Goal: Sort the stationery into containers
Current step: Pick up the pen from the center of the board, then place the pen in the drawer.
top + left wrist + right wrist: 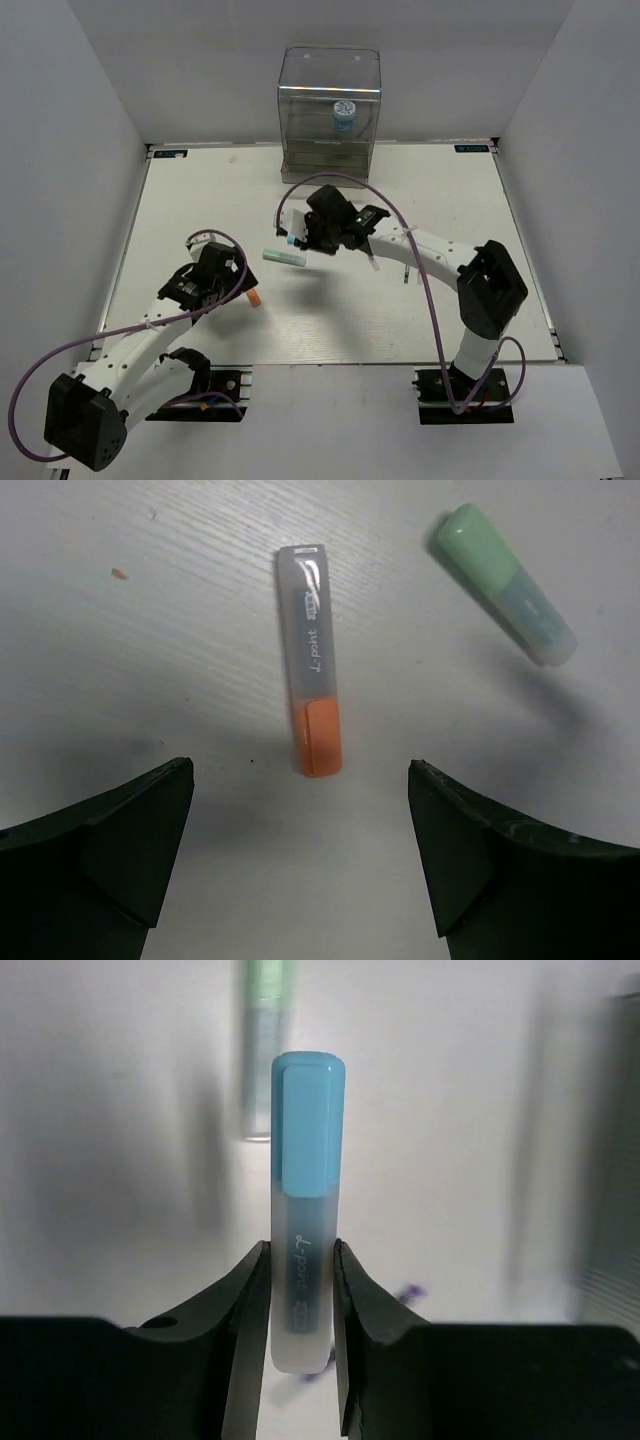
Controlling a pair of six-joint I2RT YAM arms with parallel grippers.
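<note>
We see the right hand [300, 1260] clenched on the light-blue marker [306, 1130], whose cap juts out beyond the fingertips. The left hand [300, 780] is released. The orange-capped marker [312, 660] lies flat on the worktop [120, 650] between and just ahead of its fingers, with the teal marker [505, 585] apart, farther out.

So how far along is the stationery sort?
Done: the blue-and-white roll sits in the top compartment of the organiser. In hand: the right end effector is shut on the light-blue marker. The left end effector hangs open over the orange-capped marker, not gripping. Left: that marker, the loose green marker, and a green pen by the right arm; other pens are hard to make out.
</note>
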